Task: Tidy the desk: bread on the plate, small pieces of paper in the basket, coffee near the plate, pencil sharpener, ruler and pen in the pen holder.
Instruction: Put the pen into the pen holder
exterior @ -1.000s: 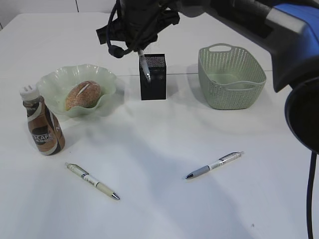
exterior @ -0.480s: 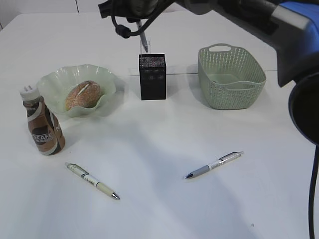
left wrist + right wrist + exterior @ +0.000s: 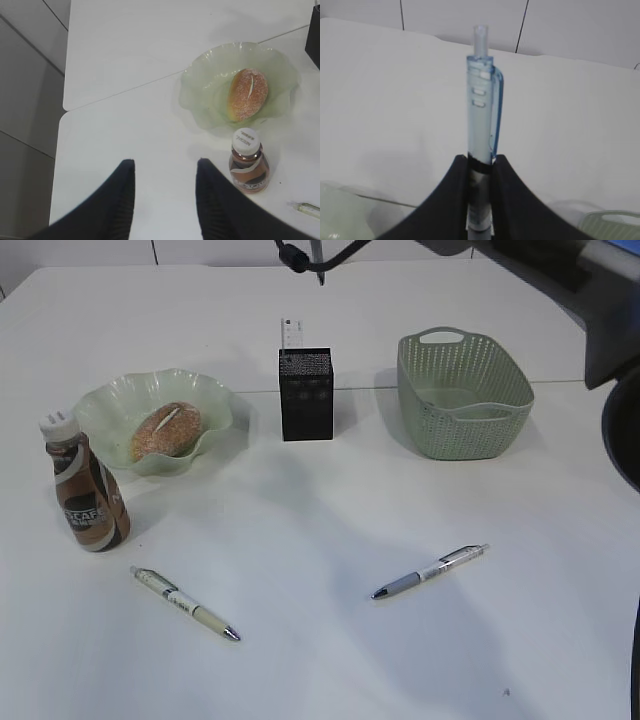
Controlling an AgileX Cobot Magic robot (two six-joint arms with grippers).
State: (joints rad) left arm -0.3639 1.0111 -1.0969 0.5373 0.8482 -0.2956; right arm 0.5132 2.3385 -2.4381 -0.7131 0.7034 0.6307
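Observation:
My right gripper (image 3: 480, 159) is shut on a translucent blue pen (image 3: 482, 100), held upright; only its tip (image 3: 319, 270) shows at the exterior view's top edge, above the black pen holder (image 3: 306, 395). A white ruler (image 3: 291, 334) sticks out of the holder. Two more pens (image 3: 185, 603) (image 3: 430, 571) lie on the table. Bread (image 3: 166, 430) sits on the green plate (image 3: 205, 400), and the coffee bottle (image 3: 86, 485) stands beside it. My left gripper (image 3: 164, 162) hangs open and holds nothing, left of the bottle (image 3: 248, 162). The pencil sharpener and paper pieces are out of view.
The green basket (image 3: 462, 392) stands to the right of the pen holder. The right arm's dark links (image 3: 560, 280) cross the top right corner. The table's left edge (image 3: 62, 107) runs close to the left gripper.
The right gripper has risen with the blue pen from just above the pen holder to the top edge of the exterior view. The ruler behind it now shows.

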